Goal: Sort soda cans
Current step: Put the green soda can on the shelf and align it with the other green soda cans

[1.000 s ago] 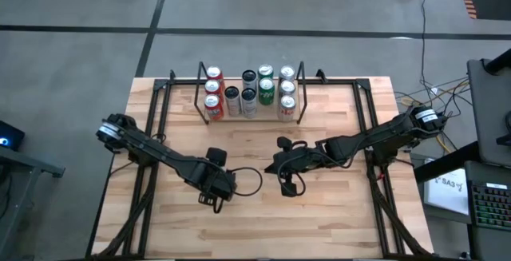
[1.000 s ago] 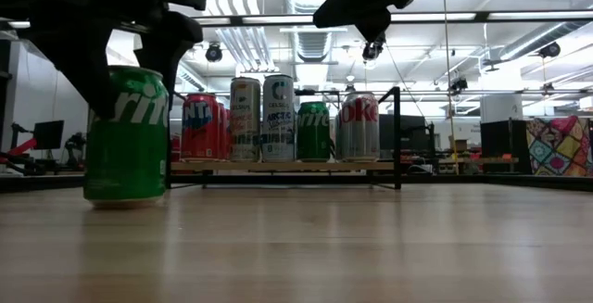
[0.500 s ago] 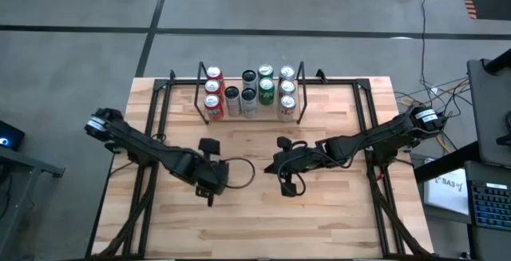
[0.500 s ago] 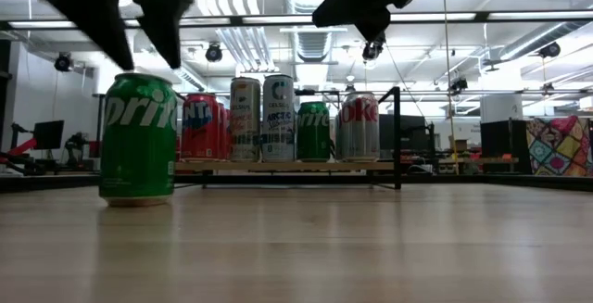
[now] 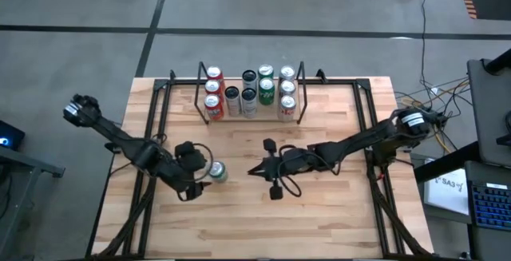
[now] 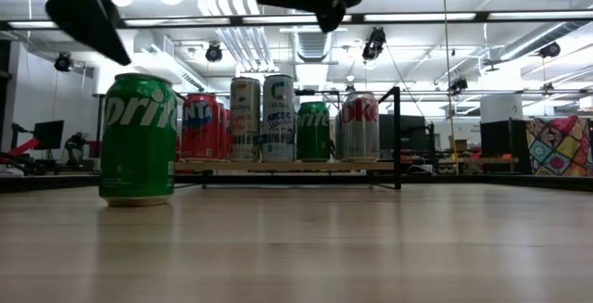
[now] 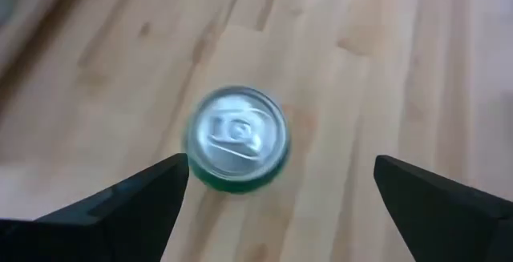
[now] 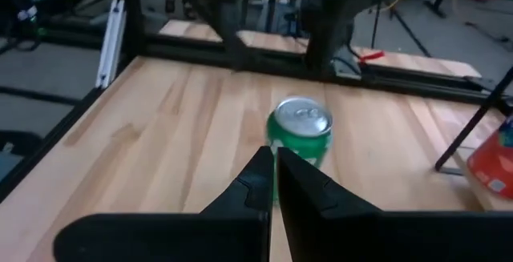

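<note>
A green soda can stands upright on its base on the wooden table, left of centre; it also shows in the low view. My left gripper is open, above the can and a little toward the table's left; in its wrist view the fingers stand wide apart over the can without touching it. My right gripper is shut and empty, to the right of the can, pointing at the can. Several more cans, red, black, green and silver, stand in a rack at the far edge.
The black wire rack with its rows of cans stands at the middle of the far edge. Black frame rails run along the table's left and right sides. Bare wood lies toward the near edge.
My left gripper has let go of the green can, risen off it and drawn back toward the table's left edge; the can now stands free on the table. My right gripper has moved toward the table's left, closer to the can.
</note>
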